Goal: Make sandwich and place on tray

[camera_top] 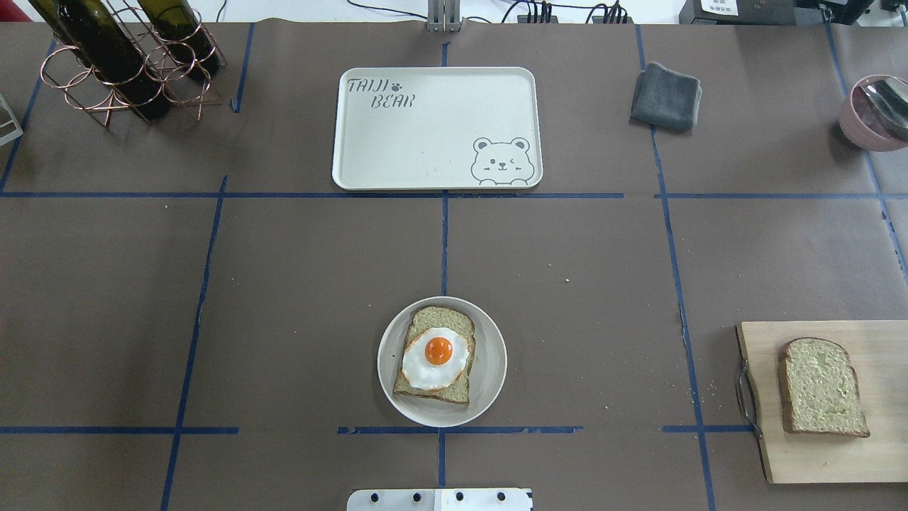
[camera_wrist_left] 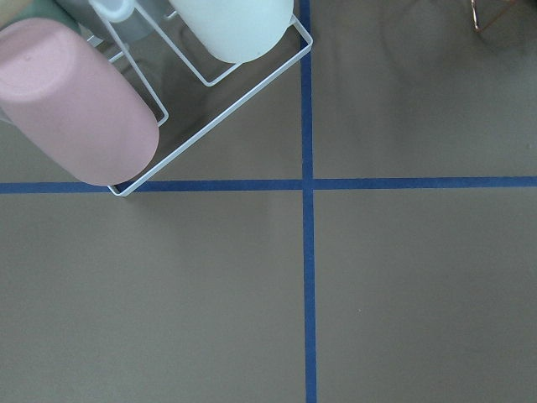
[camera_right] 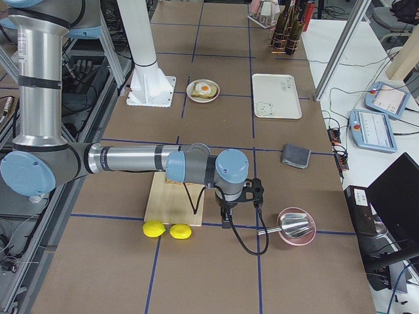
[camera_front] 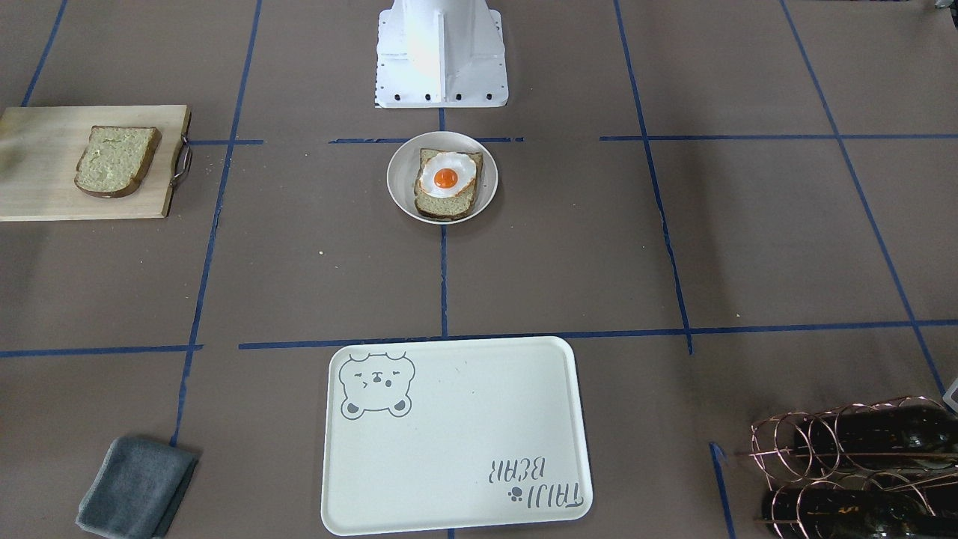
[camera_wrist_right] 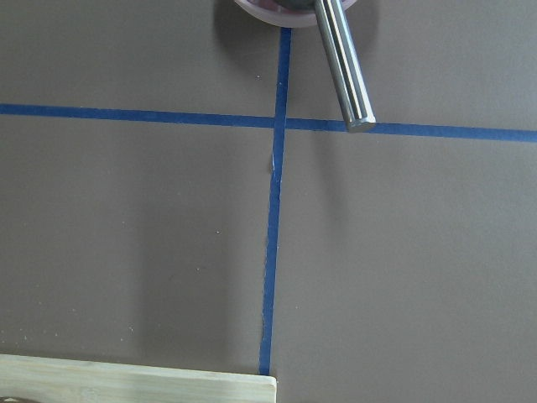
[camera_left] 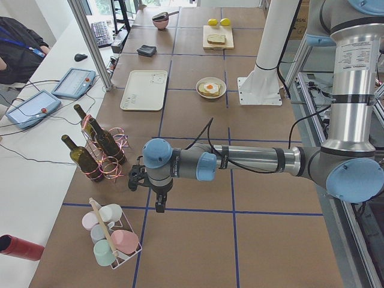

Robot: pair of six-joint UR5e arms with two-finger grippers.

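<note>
One bread slice (camera_top: 454,389) lies on a small round whitish plate (camera_top: 489,369) near the robot base, with the fried egg (camera_top: 437,357) on top of it. The second bread slice (camera_top: 819,387) lies alone on the wooden cutting board (camera_top: 816,461). The cream tray (camera_top: 425,135) with the bear drawing holds nothing. My left gripper (camera_left: 160,207) hangs far off by the cup rack, and I cannot tell if it is open. My right gripper (camera_right: 226,221) hangs beside the cutting board near a pink bowl, and I cannot tell its state either.
A copper rack with wine bottles (camera_top: 120,64) stands at the far left. A folded grey cloth (camera_top: 665,97) lies right of the tray. A pink bowl with a metal ladle (camera_top: 874,110) sits at the far right. Two lemons (camera_right: 163,229) lie by the board. A cup rack (camera_left: 111,237) stands near the left gripper.
</note>
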